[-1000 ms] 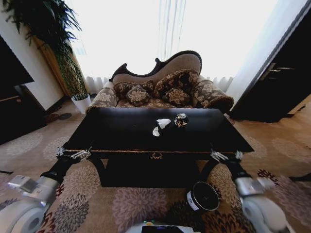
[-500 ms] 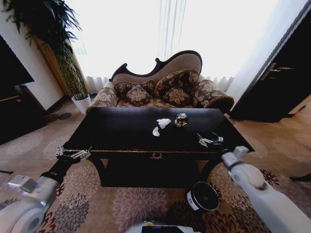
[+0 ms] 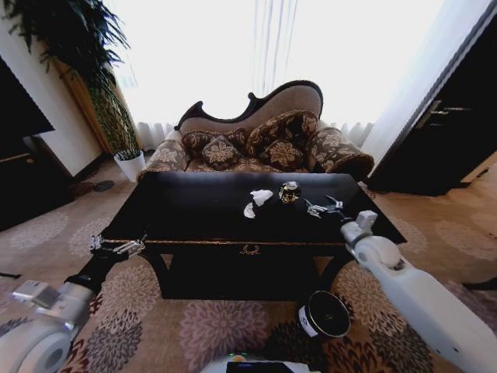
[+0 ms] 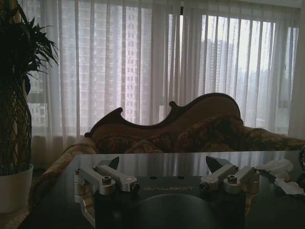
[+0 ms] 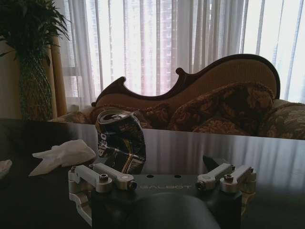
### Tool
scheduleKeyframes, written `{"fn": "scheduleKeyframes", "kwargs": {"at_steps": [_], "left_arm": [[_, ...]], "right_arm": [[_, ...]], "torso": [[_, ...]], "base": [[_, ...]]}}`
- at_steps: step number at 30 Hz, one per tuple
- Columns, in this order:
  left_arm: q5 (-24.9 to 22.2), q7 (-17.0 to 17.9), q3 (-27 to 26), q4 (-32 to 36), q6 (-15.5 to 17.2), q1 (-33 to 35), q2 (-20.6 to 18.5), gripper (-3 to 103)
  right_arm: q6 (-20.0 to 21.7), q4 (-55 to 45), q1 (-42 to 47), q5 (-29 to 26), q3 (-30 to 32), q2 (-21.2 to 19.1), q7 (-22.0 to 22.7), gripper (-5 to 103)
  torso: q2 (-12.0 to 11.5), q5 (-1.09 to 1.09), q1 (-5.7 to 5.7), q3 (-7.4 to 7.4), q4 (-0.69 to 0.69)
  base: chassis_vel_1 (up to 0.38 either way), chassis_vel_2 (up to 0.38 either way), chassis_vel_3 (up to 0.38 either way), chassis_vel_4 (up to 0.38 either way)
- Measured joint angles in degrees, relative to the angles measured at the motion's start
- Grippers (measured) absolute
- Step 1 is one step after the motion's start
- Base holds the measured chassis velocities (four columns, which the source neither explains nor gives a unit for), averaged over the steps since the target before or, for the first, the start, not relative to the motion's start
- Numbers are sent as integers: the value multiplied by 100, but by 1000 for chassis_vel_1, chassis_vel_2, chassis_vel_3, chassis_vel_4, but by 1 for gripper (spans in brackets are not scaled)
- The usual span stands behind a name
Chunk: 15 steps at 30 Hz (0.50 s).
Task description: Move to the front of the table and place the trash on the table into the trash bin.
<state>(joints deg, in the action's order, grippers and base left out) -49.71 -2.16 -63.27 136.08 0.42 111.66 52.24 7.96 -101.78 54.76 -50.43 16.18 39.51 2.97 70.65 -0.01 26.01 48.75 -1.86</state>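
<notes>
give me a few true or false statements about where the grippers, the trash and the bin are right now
1. The right gripper is open above the glossy black table, near the crushed dark shiny can. True.
2. The crushed can is held between the right gripper's fingers. False: it stands free on the table, ahead of the open fingers.
3. The small dark cylindrical trash bin sits on the carpet in front of the table. True.
4. The crumpled white paper scraps lie inside the bin. False: they lie on the table beside the can.
5. The left gripper hangs open by the table's front left edge. True.
</notes>
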Motion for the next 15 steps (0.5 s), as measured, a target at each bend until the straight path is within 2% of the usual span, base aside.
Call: {"fn": "scheduleKeyframes", "kwargs": {"at_steps": [15], "left_arm": [[0, 0, 0, 0, 0, 0, 0, 100]], "right_arm": [[-8, 789, -1066, 63, -852, 155, -114, 100]], "torso": [[1, 0, 0, 0, -1]], "base": [[0, 0, 0, 0]]}}
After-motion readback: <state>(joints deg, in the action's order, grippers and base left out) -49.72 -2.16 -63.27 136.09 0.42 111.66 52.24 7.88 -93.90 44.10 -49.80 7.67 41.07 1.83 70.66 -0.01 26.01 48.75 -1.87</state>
